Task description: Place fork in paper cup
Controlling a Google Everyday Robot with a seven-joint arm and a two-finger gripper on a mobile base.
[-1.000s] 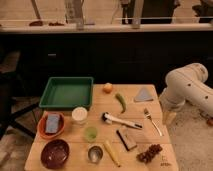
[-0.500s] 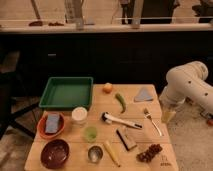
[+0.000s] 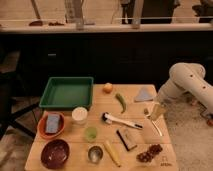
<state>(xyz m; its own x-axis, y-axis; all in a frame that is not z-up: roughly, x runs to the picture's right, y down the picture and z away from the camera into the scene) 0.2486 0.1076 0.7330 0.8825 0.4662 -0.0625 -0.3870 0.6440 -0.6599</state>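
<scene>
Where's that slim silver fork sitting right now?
In the camera view, the slim silver metal fork lies flat near the wooden table's right edge, right of the white-handled black-headed brush, with the robot's open gripper beside its far end.

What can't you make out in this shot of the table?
- Fork, camera view: the gripper hangs at its upper end near the table's right side. The tines are too small to tell whether they touch.
- Metal cup: inside too dark.
- Robot arm: cut off by the right edge.

Three cups (image 3: 79, 114) (image 3: 90, 133) (image 3: 95, 153), two bowls (image 3: 41, 128) (image 3: 55, 153), one fork (image 3: 156, 128)
</scene>
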